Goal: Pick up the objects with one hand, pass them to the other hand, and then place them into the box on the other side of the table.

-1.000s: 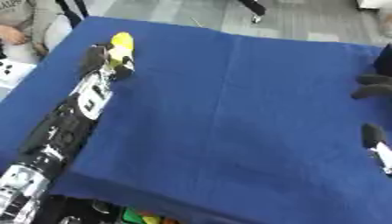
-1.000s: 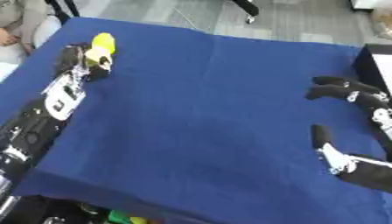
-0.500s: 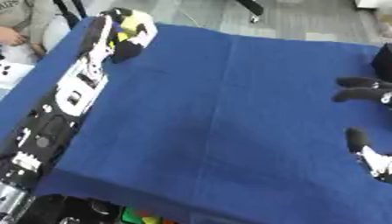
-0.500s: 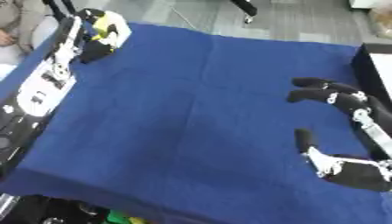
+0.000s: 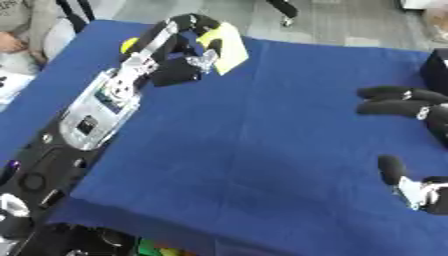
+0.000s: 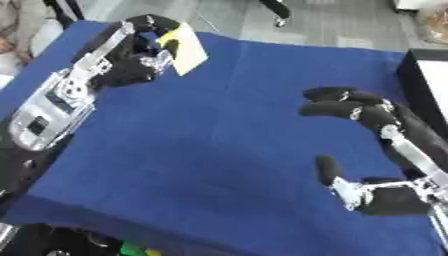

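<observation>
one yellow object [image 5: 223,47] clamped in left hand [image 5: 179,55], right hand [image 6: 372,150] fingers apart

The left arm [image 5: 96,107], which comes in over the near left corner of the blue table [image 5: 262,150], is clad in silver-grey plates with small dark square insets, set on a black frame that shows round black joint housings lower down. The left hand [image 5: 179,55] is black, with bright silver metal parts at the knuckles. The right hand [image 6: 376,145], above the table's right side, has rounded, matte black fingertips [image 6: 328,93], black finger segments joined by silver links, and a white-and-silver block at the base of the thumb.
</observation>
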Motion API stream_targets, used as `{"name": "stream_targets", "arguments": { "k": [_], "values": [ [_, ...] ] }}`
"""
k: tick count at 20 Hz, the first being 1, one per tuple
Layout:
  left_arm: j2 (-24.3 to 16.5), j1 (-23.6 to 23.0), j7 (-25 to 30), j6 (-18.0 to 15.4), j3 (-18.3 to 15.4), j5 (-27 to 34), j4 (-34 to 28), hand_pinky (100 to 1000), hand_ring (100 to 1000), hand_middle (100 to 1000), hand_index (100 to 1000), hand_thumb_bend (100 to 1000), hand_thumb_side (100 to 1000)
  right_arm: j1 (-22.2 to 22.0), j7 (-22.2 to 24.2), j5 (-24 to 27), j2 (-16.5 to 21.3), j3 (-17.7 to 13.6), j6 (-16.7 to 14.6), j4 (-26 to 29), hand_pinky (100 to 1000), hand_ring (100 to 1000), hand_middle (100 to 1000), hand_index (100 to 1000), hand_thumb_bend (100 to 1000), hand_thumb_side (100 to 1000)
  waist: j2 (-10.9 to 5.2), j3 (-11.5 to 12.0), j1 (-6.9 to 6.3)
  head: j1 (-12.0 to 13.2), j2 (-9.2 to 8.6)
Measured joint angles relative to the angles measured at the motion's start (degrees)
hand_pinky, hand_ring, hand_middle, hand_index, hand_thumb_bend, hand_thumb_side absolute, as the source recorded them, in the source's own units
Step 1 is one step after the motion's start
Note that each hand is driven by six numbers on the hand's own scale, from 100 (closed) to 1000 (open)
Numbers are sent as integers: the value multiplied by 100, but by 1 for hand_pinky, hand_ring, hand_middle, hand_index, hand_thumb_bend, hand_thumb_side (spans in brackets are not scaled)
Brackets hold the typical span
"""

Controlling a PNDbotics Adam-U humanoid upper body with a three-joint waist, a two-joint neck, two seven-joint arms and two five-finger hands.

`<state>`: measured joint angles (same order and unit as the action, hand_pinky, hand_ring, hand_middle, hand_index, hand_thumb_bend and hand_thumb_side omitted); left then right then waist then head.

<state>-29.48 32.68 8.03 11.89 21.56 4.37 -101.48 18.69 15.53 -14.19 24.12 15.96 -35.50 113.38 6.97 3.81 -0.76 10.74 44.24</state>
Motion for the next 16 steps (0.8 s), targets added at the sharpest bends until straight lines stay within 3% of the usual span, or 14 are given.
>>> {"name": "stream_targets", "arguments": {
  "k": [3, 4, 5, 6, 7, 16],
  "values": [
    [-3, 3, 339, 145, 214, 176, -315, 584, 213, 266, 675, 100, 333, 87, -210, -236, 40, 30, -215, 0, 887, 880, 774, 906, 100, 395, -1, 0, -14, -25, 0],
    [-3, 5, 433, 196, 276, 222, -386, 585, 215, 267, 675, 100, 329, 113, -299, -329, 59, 33, -285, 0, 889, 883, 789, 920, 100, 323, -1, 0, -16, -33, 0],
    [-3, 5, 523, 246, 336, 267, -442, 585, 215, 267, 675, 100, 329, 136, -394, -432, 68, 36, -358, 0, 889, 883, 789, 920, 100, 323, -1, -2, -16, -49, 0],
    [-3, 7, 605, 294, 388, 300, -485, 585, 215, 268, 675, 100, 325, 160, -501, -547, 81, 40, -427, 0, 894, 889, 811, 940, 100, 152, -1, -3, -15, -68, 0],
    [-3, 9, 678, 335, 432, 326, -524, 585, 216, 268, 676, 100, 324, 175, -606, -674, 97, 55, -489, 0, 896, 893, 822, 949, 100, 100, -1, -4, -15, -82, 0],
    [-5, 55, 1068, 538, 592, 551, -916, 588, 217, 269, 676, 100, 328, 254, -1382, -1797, 118, 250, -796, 1, 922, 925, 890, 996, 100, 100, -1, 10, -17, -228, 0]
  ]
}}
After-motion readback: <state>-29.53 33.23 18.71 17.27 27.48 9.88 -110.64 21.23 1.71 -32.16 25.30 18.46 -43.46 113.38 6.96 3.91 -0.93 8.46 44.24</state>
